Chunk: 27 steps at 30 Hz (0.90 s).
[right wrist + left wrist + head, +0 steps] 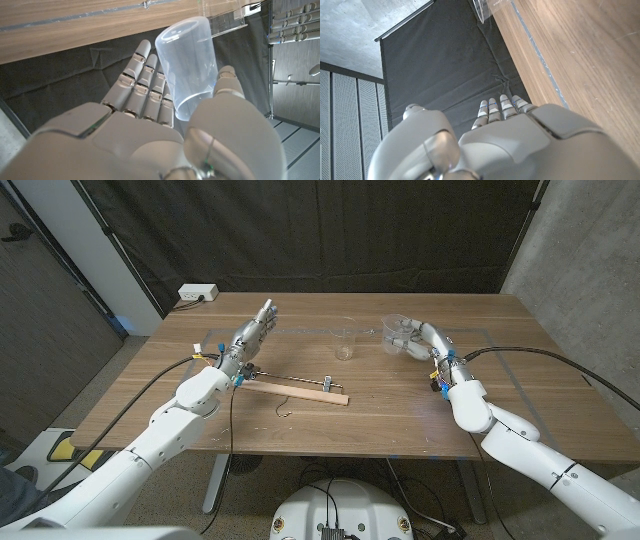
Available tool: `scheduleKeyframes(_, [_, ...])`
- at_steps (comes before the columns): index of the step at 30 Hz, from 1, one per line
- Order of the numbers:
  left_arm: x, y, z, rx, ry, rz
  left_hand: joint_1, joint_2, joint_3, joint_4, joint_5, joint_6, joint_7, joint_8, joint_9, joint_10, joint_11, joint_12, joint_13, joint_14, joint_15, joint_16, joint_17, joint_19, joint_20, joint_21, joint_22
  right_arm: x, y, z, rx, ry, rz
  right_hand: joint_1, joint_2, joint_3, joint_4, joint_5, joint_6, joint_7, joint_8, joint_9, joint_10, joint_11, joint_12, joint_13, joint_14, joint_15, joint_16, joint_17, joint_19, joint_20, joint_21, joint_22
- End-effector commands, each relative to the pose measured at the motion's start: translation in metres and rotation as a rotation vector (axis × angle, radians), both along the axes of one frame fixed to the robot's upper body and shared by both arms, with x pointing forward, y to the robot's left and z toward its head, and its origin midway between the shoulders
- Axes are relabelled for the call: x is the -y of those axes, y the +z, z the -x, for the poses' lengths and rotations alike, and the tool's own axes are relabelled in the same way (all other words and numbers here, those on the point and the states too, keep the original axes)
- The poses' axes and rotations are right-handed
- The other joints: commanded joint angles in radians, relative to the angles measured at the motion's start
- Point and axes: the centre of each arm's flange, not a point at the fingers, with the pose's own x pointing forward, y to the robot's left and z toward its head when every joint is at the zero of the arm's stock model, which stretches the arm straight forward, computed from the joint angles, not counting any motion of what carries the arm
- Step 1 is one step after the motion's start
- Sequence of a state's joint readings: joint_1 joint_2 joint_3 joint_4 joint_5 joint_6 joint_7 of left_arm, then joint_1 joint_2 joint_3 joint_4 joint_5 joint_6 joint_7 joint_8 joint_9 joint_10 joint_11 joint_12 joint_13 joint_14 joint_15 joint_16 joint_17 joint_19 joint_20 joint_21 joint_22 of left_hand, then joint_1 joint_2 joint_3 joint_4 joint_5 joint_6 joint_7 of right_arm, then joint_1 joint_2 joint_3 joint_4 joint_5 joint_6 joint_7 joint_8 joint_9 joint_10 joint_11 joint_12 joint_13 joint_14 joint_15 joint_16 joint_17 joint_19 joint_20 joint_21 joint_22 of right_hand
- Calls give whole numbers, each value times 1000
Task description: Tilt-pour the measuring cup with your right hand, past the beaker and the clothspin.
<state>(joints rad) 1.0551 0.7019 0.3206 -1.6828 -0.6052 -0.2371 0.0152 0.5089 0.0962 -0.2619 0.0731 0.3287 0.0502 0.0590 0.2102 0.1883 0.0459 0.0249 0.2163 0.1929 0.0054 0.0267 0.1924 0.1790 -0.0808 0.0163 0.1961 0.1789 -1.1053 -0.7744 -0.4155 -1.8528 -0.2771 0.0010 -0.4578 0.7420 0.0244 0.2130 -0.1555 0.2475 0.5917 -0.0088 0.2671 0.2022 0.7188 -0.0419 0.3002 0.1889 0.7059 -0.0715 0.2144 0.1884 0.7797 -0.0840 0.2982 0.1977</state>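
Measuring cup (397, 333) is clamped in my right hand (424, 341) — I'd roll the wrist slowly, staying wide of the beaker (345, 344); left hand (249, 340) open.

Matt brown wood with fine grain for the table (400, 405); a paler bare wooden bar on the hanger-like clothspin (296, 390), with thin wire hook and small metal clips. Clear, glossy beaker (346, 345). Frosted, translucent smooth plastic for the measuring cup (189, 70). Smooth light-grey plastic shells, faintly shiny, on the right hand (165, 135) and left hand (520, 145). Matt black cloth, slightly creased, for the backdrop (330, 235). Rough grey concrete on the wall (590, 270)
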Motion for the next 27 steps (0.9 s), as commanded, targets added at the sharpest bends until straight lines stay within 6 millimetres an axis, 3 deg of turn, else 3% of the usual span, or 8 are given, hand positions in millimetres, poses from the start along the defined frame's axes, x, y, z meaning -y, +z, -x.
scheduleKeyframes(1, [2,-9,8,3,-12,-6,4,1,-8,-1,-1,7,3,-5,2,10,-1,-5,2,3,1,1,5,-3,5,7,5,-8,24,-4,7,-13,115,42,43,24,19,-5,57,-46,3,6,13,3,-3,1,4,-86,-2,5,1,-108,2,4])
scheduleKeyframes(16, [2,-15,11,16,-13,-13,6,2,-10,-1,-2,9,2,-5,2,12,-2,-5,2,3,0,0,5,-3,5,6,5,-22,50,-17,21,-30,203,42,46,23,21,-19,65,-48,1,6,26,-1,-3,1,14,-91,-1,6,7,-107,4,4])
scheduleKeyframes(27, [2,-10,10,27,-15,-28,8,3,-12,-1,-3,9,1,-5,3,13,-2,-5,2,6,0,1,5,-6,4,5,5,-21,70,-31,14,-67,258,42,49,23,23,-27,72,-50,0,7,34,-1,-5,1,23,-92,0,6,11,-106,5,5])
